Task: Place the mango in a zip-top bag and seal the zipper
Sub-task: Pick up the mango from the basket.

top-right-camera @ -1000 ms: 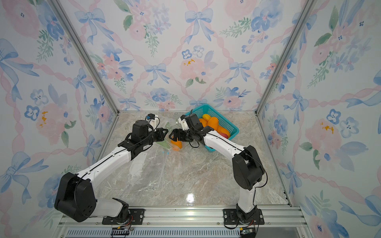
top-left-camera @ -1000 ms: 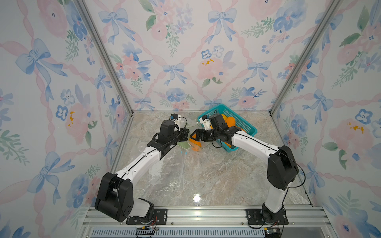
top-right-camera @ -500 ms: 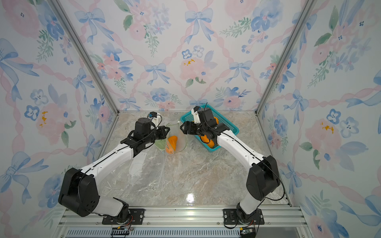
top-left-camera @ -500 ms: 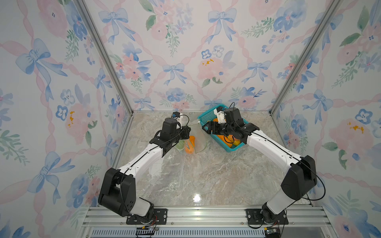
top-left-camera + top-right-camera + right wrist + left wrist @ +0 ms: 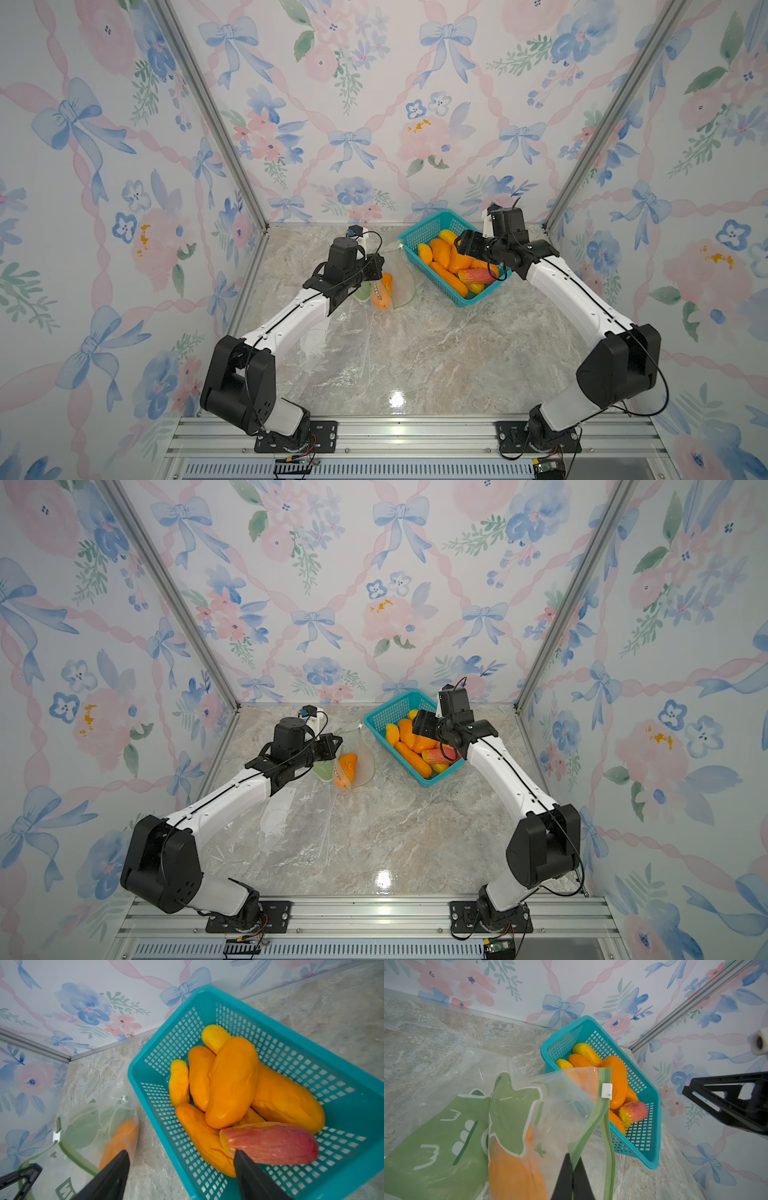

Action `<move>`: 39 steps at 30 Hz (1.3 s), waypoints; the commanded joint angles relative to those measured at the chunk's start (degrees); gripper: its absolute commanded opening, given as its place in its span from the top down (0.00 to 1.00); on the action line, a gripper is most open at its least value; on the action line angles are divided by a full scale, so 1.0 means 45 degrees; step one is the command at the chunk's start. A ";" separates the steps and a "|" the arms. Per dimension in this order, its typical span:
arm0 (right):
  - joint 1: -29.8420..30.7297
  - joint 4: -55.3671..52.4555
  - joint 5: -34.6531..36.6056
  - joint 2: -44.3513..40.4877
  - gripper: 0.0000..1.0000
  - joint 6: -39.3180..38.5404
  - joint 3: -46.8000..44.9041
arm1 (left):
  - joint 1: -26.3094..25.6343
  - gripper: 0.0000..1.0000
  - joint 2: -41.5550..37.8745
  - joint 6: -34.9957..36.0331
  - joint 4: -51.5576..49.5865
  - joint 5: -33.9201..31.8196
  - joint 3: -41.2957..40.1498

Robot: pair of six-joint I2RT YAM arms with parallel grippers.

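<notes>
Mango (image 5: 381, 293) bagged, mouth gaping.
My left gripper (image 5: 572, 1159) clamped the zip-top bag's (image 5: 512, 1105) green rim near the tabletop's (image 5: 415, 353) back edge; my right gripper (image 5: 180, 1152) hung spread over the basket (image 5: 424, 235).

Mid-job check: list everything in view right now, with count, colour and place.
table: one, marble-patterned, underneath everything
basket: one, teal, back right of table
basket mangoes: at least six, orange and yellow, piled inside
red-pink mango: one, same pile
zip-top bag: one, clear with green print, beside the basket, mouth open
slider: one, white, on the zipper
bagged mango: one, orange, inside the bag
loose clear plastic: count unclear, flat by left arm
left tool: one, black, shut on bag's zipper edge
right tool: one, black, open, over the basket
</notes>
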 commanded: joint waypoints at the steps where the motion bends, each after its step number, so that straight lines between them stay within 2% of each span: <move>1: -0.0421 -0.0850 0.0562 0.1221 0.18 -0.0030 0.0720 | -0.0078 1.00 0.0223 -0.0092 0.0470 -0.0097 0.0381; 8: -0.0817 -0.1116 0.0812 0.3396 0.18 -0.0351 0.2383 | -0.0083 1.00 0.0219 -0.0040 0.0570 -0.0086 0.0364; 17: -0.1158 -0.2741 0.0860 0.7075 0.01 -0.1780 0.6300 | -0.0098 1.00 0.0218 -0.0073 0.0651 0.0047 0.0359; 24: -0.1297 -0.3578 0.0591 0.8919 0.00 -0.2156 0.8407 | -0.0092 1.00 0.0314 -0.0110 0.0689 0.0110 0.0356; 33: -0.1204 -0.3923 0.0278 0.9700 0.02 -0.2147 0.8976 | -0.0092 1.00 0.0514 -0.0149 0.0723 0.0177 0.0386; 36: -0.1163 -0.3845 0.0171 0.9641 0.07 -0.2154 0.8855 | -0.0091 1.00 0.0585 -0.0170 0.0723 0.0207 0.0393; 39: -0.1141 -0.3750 0.0191 0.9436 0.17 -0.2187 0.8739 | -0.0096 1.00 0.0633 -0.0223 0.0754 0.0202 0.0411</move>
